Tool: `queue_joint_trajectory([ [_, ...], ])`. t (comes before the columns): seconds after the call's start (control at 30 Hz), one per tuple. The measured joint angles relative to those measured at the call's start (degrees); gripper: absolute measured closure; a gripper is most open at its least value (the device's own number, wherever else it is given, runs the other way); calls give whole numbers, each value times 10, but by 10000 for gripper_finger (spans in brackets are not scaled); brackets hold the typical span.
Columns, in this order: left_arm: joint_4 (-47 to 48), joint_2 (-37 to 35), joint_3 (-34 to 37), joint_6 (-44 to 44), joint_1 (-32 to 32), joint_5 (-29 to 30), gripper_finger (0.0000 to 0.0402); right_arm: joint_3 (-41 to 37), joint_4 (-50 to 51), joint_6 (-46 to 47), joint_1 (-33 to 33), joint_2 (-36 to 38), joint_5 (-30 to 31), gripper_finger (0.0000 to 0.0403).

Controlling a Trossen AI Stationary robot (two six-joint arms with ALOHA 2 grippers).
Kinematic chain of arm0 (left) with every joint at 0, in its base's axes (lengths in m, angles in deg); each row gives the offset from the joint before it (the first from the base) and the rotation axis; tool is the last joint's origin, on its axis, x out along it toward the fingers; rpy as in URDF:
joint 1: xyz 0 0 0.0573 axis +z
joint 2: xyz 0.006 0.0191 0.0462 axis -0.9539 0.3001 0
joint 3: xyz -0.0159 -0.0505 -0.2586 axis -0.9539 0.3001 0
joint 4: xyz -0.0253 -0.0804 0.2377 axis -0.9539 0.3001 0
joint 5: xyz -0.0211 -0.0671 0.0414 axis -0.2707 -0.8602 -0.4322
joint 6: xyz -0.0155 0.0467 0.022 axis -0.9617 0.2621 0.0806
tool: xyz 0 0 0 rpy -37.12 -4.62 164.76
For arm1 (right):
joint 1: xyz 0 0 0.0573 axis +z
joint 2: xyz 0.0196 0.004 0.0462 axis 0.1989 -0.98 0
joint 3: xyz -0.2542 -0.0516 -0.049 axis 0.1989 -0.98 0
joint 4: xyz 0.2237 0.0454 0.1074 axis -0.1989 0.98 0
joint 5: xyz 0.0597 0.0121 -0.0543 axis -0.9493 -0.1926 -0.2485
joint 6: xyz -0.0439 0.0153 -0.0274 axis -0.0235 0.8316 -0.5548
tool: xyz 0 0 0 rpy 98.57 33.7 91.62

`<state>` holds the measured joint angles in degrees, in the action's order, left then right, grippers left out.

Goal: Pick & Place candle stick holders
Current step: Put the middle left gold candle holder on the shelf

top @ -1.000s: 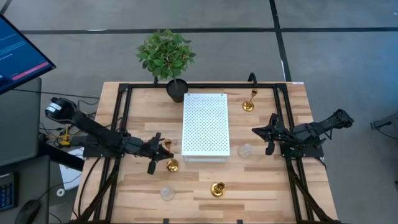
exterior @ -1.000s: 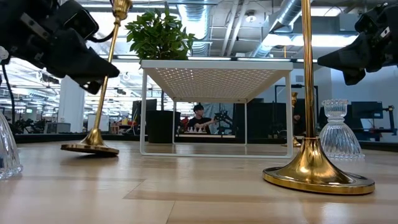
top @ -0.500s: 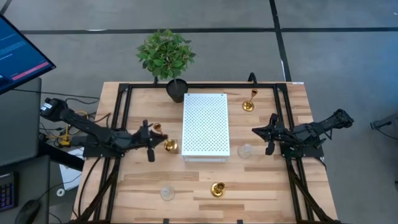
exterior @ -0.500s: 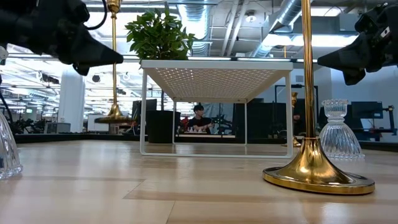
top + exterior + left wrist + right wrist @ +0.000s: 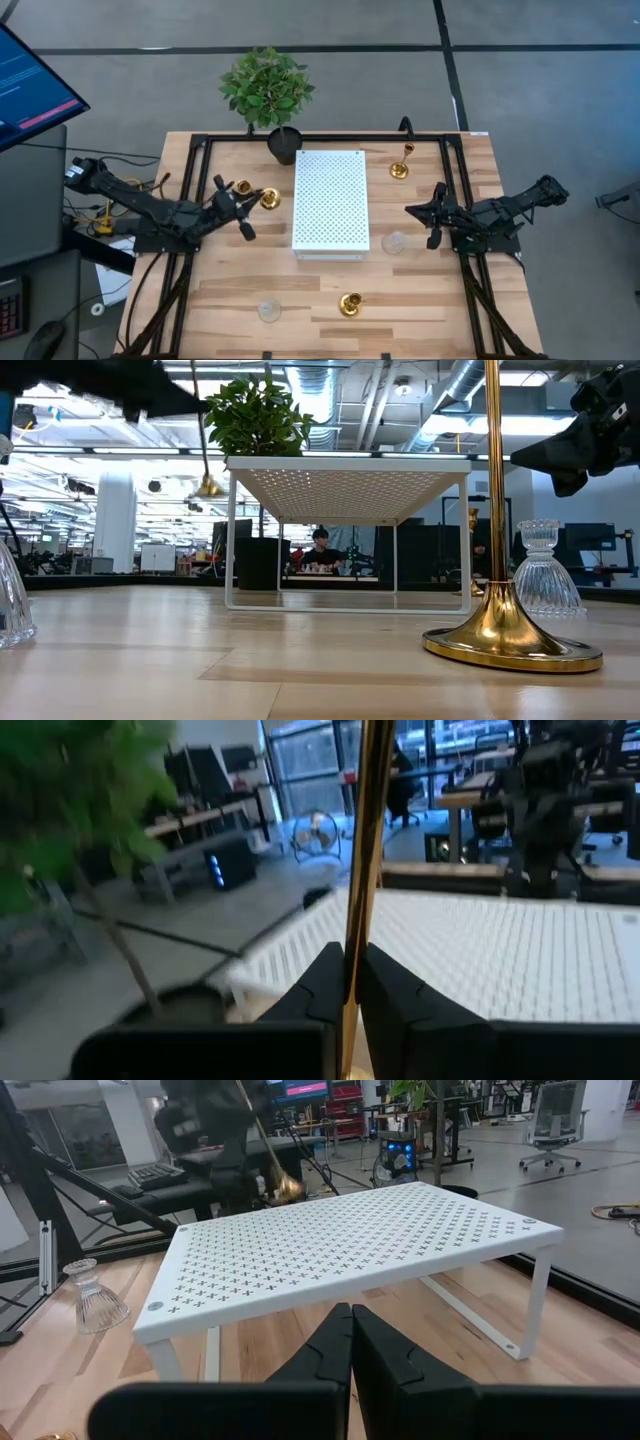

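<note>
My left gripper (image 5: 250, 198) is shut on a gold candle stick holder (image 5: 262, 195), high over the table just left of the white perforated board (image 5: 331, 200). The low view shows its thin stem (image 5: 203, 445) and round base (image 5: 208, 485) hanging in the air. A second gold holder (image 5: 350, 303) stands near the front edge and a third (image 5: 400, 165) at the far right. Clear glass holders stand at the near left (image 5: 268, 310) and by the board's right side (image 5: 396, 242). My right gripper (image 5: 415, 210) waits shut, right of the board. My left gripper pinches the gold holder's thin stem (image 5: 358, 920) between its two fingers (image 5: 325, 985). The fingers come about level from the table's left side and lie across the stem. The holder hangs nearly upright, base (image 5: 270, 197) down, lifted clear of the table.
A green plant in a black pot (image 5: 267, 95) stands at the table's far edge behind the board. A black frame (image 5: 195, 160) runs along the table's sides. Bare wood lies between the board and the front edge.
My left gripper has risen and gone toward the table's far edge, turning as it went. The gold holder, which leaned with its base on the table, is now lifted clear and hangs higher, beside the board's top.
</note>
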<state>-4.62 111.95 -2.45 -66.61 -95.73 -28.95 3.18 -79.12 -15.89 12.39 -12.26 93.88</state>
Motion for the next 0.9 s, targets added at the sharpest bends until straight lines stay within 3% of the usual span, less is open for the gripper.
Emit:
queue_joint_trajectory([
  [0.33,0,49,-141,121,28,-20,384,0,0,0,0,0,0,403],
  [0.57,0,125,-183,118,119,-157,384,0,0,0,0,0,0,403],
  [0.77,0,192,-209,82,224,-237,384,0,0,0,0,0,0,403],
  [0.9,2,225,-223,25,298,-363,384,0,0,0,0,0,0,403],
])
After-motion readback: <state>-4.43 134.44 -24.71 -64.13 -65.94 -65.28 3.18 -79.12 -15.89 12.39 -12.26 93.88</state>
